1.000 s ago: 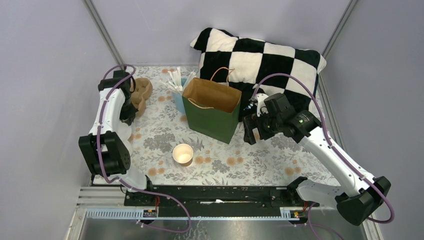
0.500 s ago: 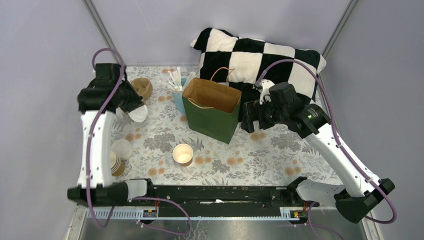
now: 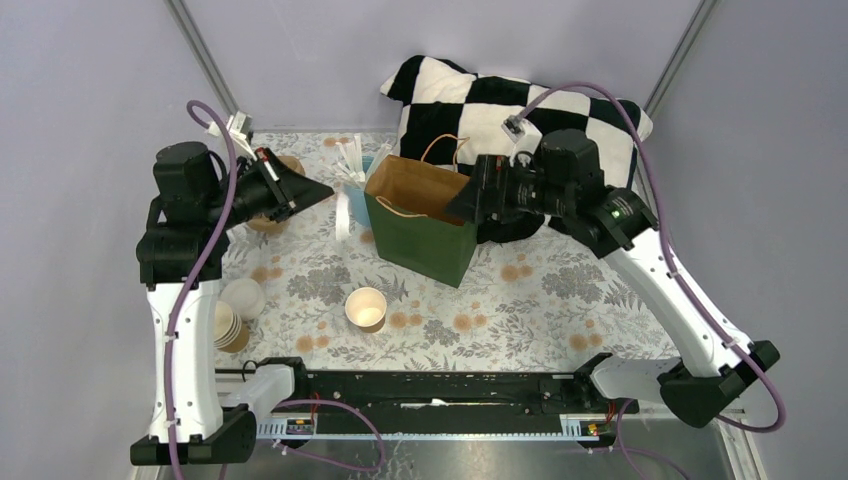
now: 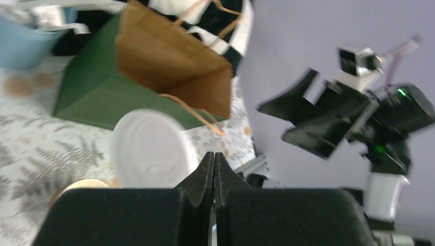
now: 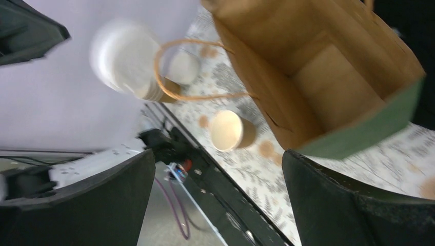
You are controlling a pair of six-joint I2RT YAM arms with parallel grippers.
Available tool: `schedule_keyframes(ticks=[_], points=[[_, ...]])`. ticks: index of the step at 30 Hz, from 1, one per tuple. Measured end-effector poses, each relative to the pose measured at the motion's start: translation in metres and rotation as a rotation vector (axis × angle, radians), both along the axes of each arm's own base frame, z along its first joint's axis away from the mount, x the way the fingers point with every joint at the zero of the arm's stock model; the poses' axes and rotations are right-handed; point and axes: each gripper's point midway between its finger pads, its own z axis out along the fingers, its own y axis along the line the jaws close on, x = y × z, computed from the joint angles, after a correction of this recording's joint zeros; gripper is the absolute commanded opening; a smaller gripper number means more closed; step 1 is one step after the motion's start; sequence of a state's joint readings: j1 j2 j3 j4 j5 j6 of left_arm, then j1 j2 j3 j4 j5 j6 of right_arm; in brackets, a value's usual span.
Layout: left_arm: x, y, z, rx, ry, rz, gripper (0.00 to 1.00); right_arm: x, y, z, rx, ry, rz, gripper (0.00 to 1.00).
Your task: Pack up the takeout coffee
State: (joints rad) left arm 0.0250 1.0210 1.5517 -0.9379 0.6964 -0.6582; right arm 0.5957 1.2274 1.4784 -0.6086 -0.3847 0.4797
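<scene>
Lid (image 4: pixel 151 151) aloft beside open green bag (image 3: pixel 420 240), paper cup (image 3: pixel 366 308) uncapped on table (image 3: pixel 560 330).
Left gripper (image 3: pixel 330 190): is fully closed just clear of the lid, which is upright in the air just left of the bag's mouth, near a blue cup (image 3: pixel 357 205) of white sticks. Right gripper (image 3: pixel 462 190): spreads wide with nothing between the fingers, hovers over the bag's right rim, points toward the lid. Paper cup: stands open-topped on the floral table, just in front of the bag, well apart from both grippers. Stack of lidless cups (image 3: pixel 228 328): sits by the table's left edge.
</scene>
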Motion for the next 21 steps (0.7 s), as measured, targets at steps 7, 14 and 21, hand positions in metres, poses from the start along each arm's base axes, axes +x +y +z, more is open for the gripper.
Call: schedule_keyframes(ticks=[7,14,21], points=[[-0.015,-0.028,0.058,-0.169,-0.180,-0.200,0.00,0.016,0.046,0.045,0.250,0.030,0.081,1.00],[0.019,-0.018,0.027,-0.142,-0.017,-0.090,0.23,0.024,0.050,0.044,0.258,0.053,0.054,1.00],[0.011,0.000,-0.112,0.001,0.365,0.046,0.53,0.025,0.001,-0.005,-0.023,0.023,-0.103,1.00]])
